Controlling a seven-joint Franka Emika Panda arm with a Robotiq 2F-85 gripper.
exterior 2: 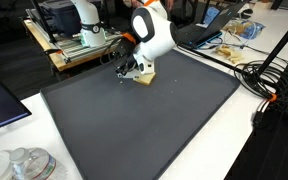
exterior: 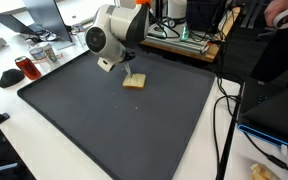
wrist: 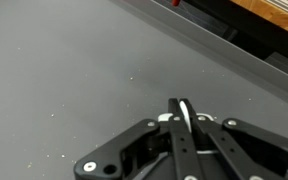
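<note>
Dark grey flat mat [exterior: 104, 130]: covers most of the white tabletop [exterior: 29, 135]. It's bare apart from one item, so it reads as the working patch, with the clutter kept off to the sides.
Tan flat squarish block [exterior: 134, 82]: lying flat on the mat near its far edge, close under the arm. It shows in both exterior views [exterior 2: 144, 77], though the wrist view doesn't catch it. I'd guess it sits there because that spot is an easy reach from the base.
Black two-finger gripper [exterior: 127, 69]: pointed down at the mat right by the block [exterior 2: 132, 70]. In the wrist view [wrist: 181, 112] the fingers are pressed together with a thin white stick pinched between them.
Contact: can't tell if the tips actually touch the block or just hang beside its edge, as the frames are too small. The block isn't lifted either way.
Why closed: my take is that squeezed together they keep hold of the thin stick.
White rounded robot arm [exterior 2: 154, 35]: bent over low, which keeps the wrist close to the mat.
Dark red cup [exterior: 26, 68]: off the mat on the table, well apart from the block.
Black cables [exterior 2: 269, 85]: trailing past the mat's edge, out of the way.
</note>
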